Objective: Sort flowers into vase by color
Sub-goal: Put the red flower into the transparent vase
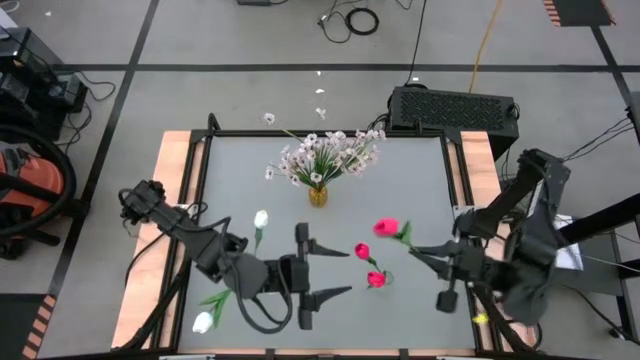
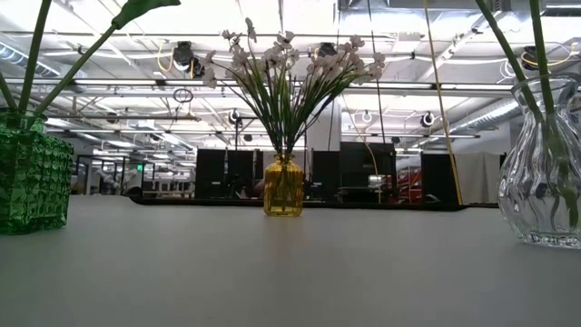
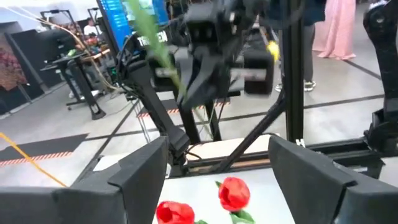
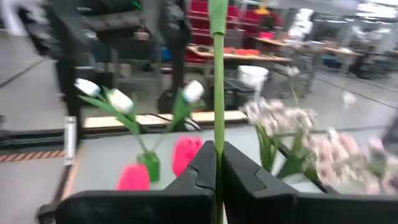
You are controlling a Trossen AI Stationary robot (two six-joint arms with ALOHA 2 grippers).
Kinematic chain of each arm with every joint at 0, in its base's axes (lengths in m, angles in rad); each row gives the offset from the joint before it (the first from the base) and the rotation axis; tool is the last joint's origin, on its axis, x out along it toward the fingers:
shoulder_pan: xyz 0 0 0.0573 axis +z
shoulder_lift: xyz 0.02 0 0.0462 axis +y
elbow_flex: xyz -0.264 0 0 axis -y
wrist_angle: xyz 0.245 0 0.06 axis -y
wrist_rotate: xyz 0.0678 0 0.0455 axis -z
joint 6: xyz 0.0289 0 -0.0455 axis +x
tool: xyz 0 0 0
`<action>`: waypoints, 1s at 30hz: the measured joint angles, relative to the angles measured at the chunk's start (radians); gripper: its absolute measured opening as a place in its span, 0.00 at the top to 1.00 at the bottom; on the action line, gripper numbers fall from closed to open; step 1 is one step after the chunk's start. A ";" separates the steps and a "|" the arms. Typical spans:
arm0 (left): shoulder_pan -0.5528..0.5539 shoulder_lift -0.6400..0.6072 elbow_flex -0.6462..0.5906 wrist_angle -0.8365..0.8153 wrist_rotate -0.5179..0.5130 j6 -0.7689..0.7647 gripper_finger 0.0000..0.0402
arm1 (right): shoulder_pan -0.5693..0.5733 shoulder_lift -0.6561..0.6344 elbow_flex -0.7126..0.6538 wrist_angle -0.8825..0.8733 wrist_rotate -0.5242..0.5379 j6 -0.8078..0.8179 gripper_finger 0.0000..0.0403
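Now the right pincer (image 1: 412, 250) at the right of the high view pinches a red tulip (image 1: 386, 229) by its stem – the flower points toward the left pincer (image 1: 325, 270), spread open, low centre.

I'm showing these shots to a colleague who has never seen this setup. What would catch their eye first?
Probably the yellow vase at the table's far middle, bursting with pale blossom sprays. Next, the right claw, shut on a green stem of a pink-red tulip on the table's right side. The left claw stands open mid-table, with white tulips standing in a green vase on the left.
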 joint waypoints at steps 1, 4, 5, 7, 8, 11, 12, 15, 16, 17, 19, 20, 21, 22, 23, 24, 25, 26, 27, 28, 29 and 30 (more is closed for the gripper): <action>-0.007 0.000 0.000 -0.006 -0.003 -0.001 0.29 | 0.002 0.001 -0.039 0.003 0.024 0.048 1.00; -0.025 0.000 0.000 -0.028 -0.007 -0.021 0.29 | 0.003 0.001 -0.172 0.073 0.137 0.180 1.00; -0.029 0.000 0.000 -0.036 -0.008 -0.029 0.29 | 0.003 0.001 -0.217 0.111 0.178 0.213 1.00; -0.037 0.000 0.000 -0.060 -0.016 -0.051 0.29 | 0.003 0.002 -0.300 0.176 0.239 0.270 1.00; -0.040 0.000 0.000 -0.071 -0.026 -0.057 0.29 | 0.001 0.002 -0.331 0.195 0.241 0.303 1.00; -0.043 0.000 0.000 -0.109 -0.041 -0.092 0.29 | -0.013 0.006 -0.401 0.240 0.245 0.418 1.00; -0.043 0.000 0.000 -0.124 -0.042 -0.104 0.29 | -0.021 0.014 -0.416 0.257 0.247 0.448 1.00; -0.043 0.000 0.000 -0.158 -0.045 -0.132 0.29 | -0.042 0.044 -0.441 0.264 0.242 0.504 1.00; -0.043 0.000 0.000 -0.165 -0.047 -0.139 0.29 | -0.047 0.050 -0.441 0.268 0.243 0.515 1.00; -0.043 0.000 0.000 -0.172 -0.050 -0.152 0.29 | -0.052 0.055 -0.440 0.276 0.246 0.528 1.00; -0.043 0.000 0.000 -0.189 -0.051 -0.164 0.29 | -0.064 0.071 -0.440 0.289 0.247 0.572 1.00; -0.043 0.000 0.000 -0.199 -0.051 -0.172 0.29 | -0.071 0.082 -0.440 0.292 0.246 0.604 1.00; -0.043 0.000 0.000 -0.210 -0.051 -0.182 0.29 | -0.078 0.096 -0.440 0.294 0.246 0.629 1.00; -0.043 0.000 0.000 -0.219 -0.052 -0.188 0.29 | -0.087 0.111 -0.440 0.295 0.247 0.645 1.00; -0.043 0.000 0.000 -0.227 -0.052 -0.196 0.29 | -0.096 0.128 -0.440 0.295 0.246 0.657 1.00; -0.043 0.000 0.000 -0.231 -0.052 -0.203 0.29 | -0.104 0.146 -0.440 0.294 0.245 0.674 1.00; -0.043 0.000 0.000 -0.232 -0.051 -0.204 0.29 | -0.111 0.163 -0.440 0.295 0.244 0.697 1.00; -0.043 0.000 -0.002 -0.229 -0.051 -0.208 0.29 | -0.121 0.180 -0.440 0.296 0.245 0.717 1.00; -0.043 0.000 -0.006 -0.227 -0.052 -0.208 0.29 | -0.128 0.198 -0.440 0.296 0.245 0.731 1.00; -0.043 0.000 -0.009 -0.229 -0.051 -0.209 0.29 | -0.132 0.214 -0.440 0.295 0.245 0.744 1.00; -0.043 0.000 -0.010 -0.233 -0.051 -0.209 0.29 | -0.135 0.229 -0.440 0.295 0.244 0.755 1.00; -0.043 0.000 -0.010 -0.239 -0.051 -0.211 0.29 | -0.138 0.243 -0.440 0.296 0.243 0.770 1.00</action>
